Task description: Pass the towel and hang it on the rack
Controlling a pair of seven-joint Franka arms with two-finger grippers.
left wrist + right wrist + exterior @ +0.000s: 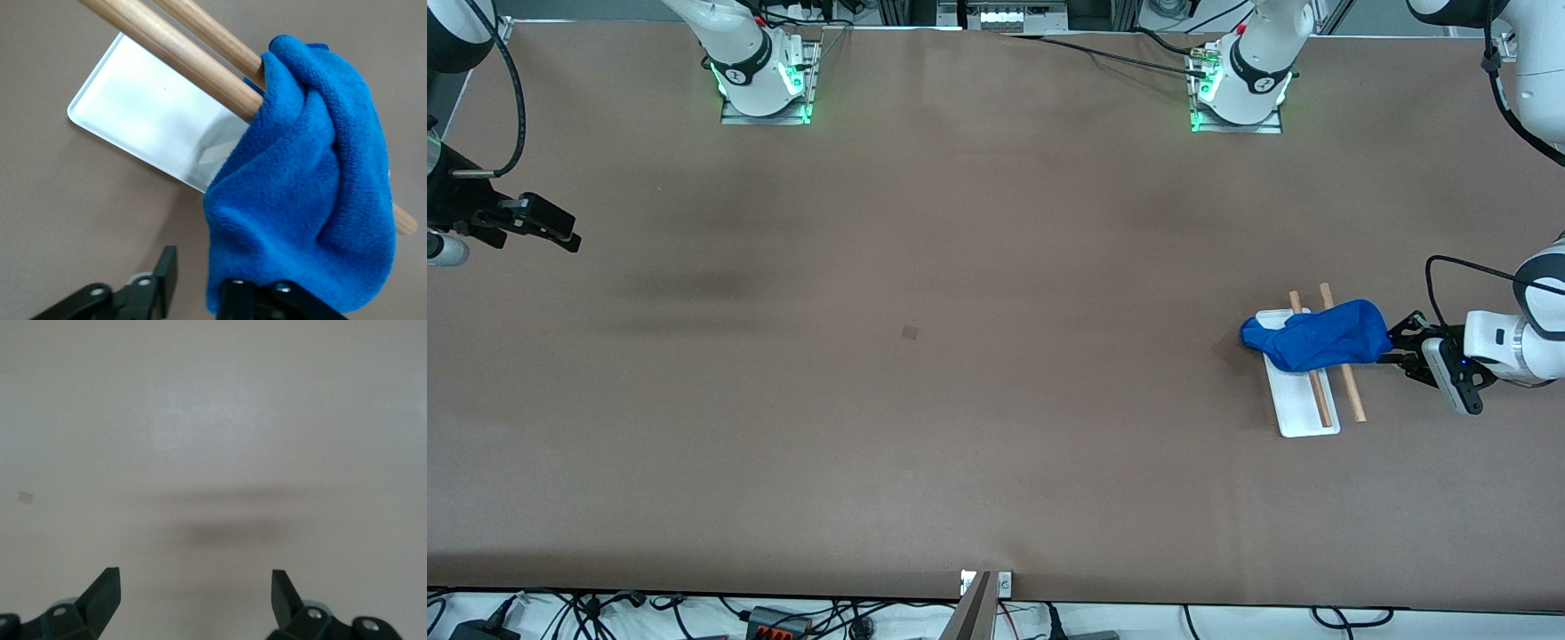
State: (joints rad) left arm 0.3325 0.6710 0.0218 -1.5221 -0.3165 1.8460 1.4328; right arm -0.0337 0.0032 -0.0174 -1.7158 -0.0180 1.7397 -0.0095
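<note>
The blue towel (pixel 1319 337) is lying draped across both wooden rods of the rack (pixel 1307 418), which is sitting near the tabletop (pixel 925 400) edge at the left arm's end. The rods' long axis is running toward the front camera, and the towel is crossing it. The left gripper (pixel 1398 348) is still at the towel's hanging end, fingers (pixel 163 277) partly open and just letting go of it. The right gripper (pixel 560 233) is waiting over the edge at the right arm's end, fingers wide apart and empty.

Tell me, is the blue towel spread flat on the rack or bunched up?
Bunched up. The towel drapes over the rack's two wooden rods in a rumpled, folded lump, with the partly open left gripper still at its end.
</note>
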